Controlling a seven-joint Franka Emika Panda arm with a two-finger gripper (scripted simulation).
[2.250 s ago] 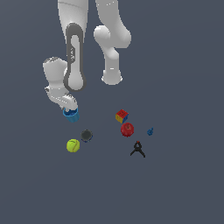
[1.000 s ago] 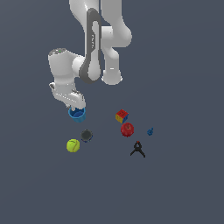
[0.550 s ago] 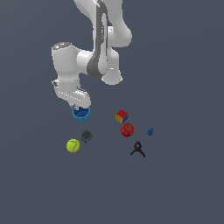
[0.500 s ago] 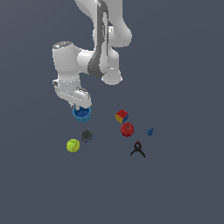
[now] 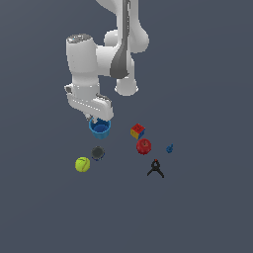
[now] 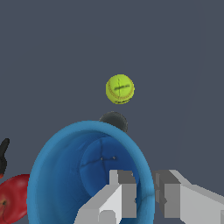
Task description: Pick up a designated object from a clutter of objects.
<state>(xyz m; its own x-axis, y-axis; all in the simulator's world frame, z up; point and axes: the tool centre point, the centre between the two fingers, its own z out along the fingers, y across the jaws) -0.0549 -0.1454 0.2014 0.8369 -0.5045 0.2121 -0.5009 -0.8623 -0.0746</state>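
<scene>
The bright blue cup (image 5: 100, 128) hangs open side up under my gripper (image 5: 95, 118). In the wrist view the cup (image 6: 65, 175) fills the foreground, and my gripper (image 6: 144, 186) is shut on its rim, one finger inside the cup and one outside. The rest of the clutter lies on the grey floor: the yellow-green tennis ball (image 5: 82, 164) and the dark grey disc (image 5: 98, 152) sit just past the cup, toward the exterior view's lower left.
A multicoloured cube (image 5: 137, 131), a red round fruit (image 5: 144, 146), a tiny dark-blue piece (image 5: 169, 148) and a black clamp (image 5: 155, 168) lie to the exterior view's right of the cup. The white arm (image 5: 94, 64) rises above the cup.
The gripper has carried the blue cup toward the exterior view's right, nearer the disc and cube, and the arm has swung with it. The other objects have not moved.
</scene>
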